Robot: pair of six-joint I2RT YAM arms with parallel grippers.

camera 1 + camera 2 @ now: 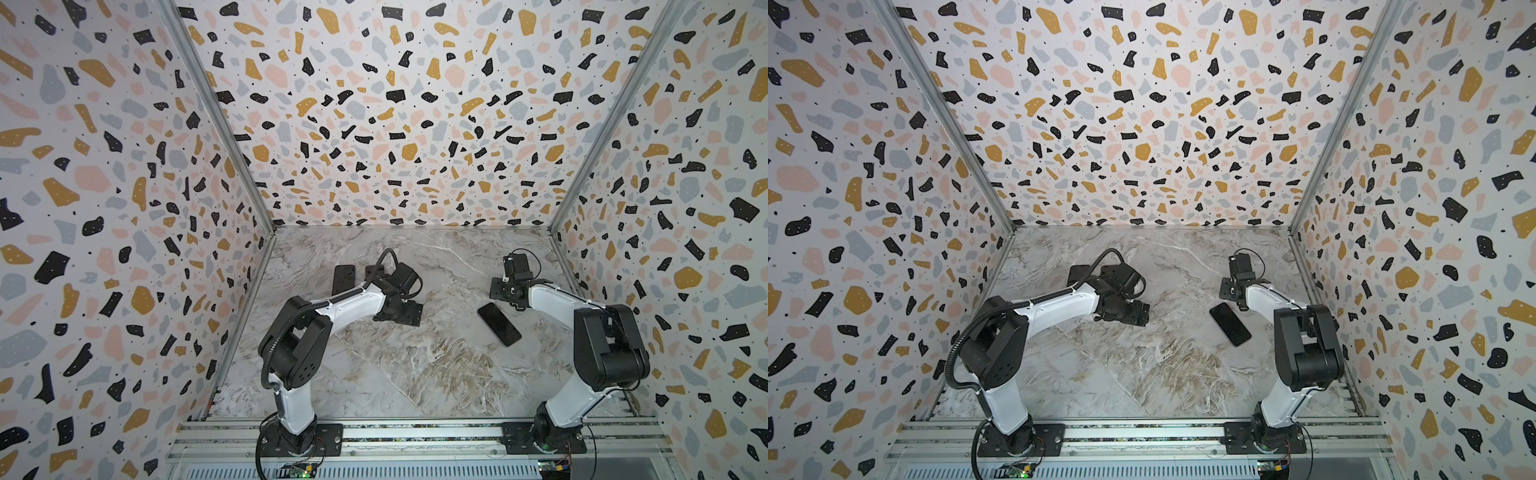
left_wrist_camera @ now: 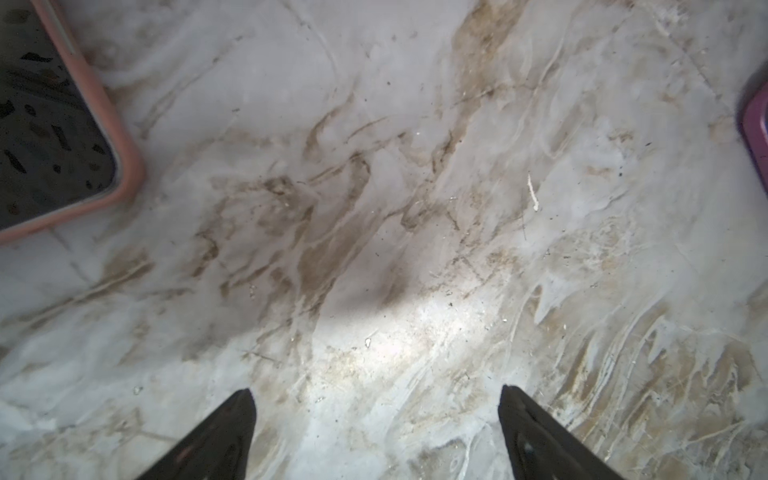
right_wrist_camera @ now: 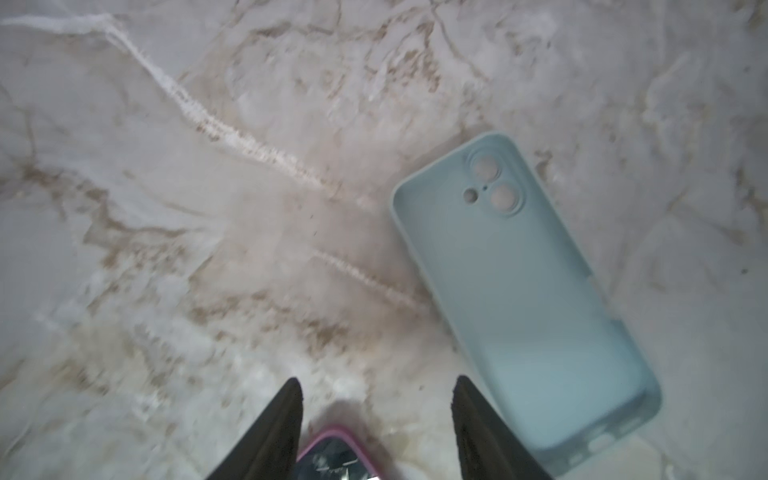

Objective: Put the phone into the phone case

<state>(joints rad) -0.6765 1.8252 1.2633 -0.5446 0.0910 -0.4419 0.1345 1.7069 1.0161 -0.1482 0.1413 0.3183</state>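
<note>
Two arms, one marble table (image 1: 415, 374), seven entries.

Item 1, left gripper (image 2: 375, 388): jaws spread wide and released, poised over bare marble left of the table's middle.

Item 2, right gripper (image 3: 377, 378): jaws apart, clamped on nothing. A magenta-rimmed screen corner (image 3: 338, 451) lies between the fingers. It sits close against one finger with a clear gap to the other; contact cannot be told.

Item 3, phone (image 1: 498, 324): dark and glossy, flat on the table in both top views. It is set diagonally in the right half, nearer the middle than the right edge, just beside the right gripper. Whether it is the magenta-rimmed piece cannot be told.

Item 4, phone case (image 3: 528, 299): pale blue, empty, hollow side up, flat on the marble. The camera cut-outs are at the end away from the gripper, and one right finger is just beside it. It shows in the right wrist view only.

Item 5, pink-rimmed phone (image 2: 62, 124): dark screen, flat on the marble, well apart from the left fingers.

Item 6, purple edge (image 2: 757, 137): a sliver at the frame border, kind unclear.

Item 7, dark slab (image 1: 344, 278): flat, toward the far left corner, beside the left arm.
</note>
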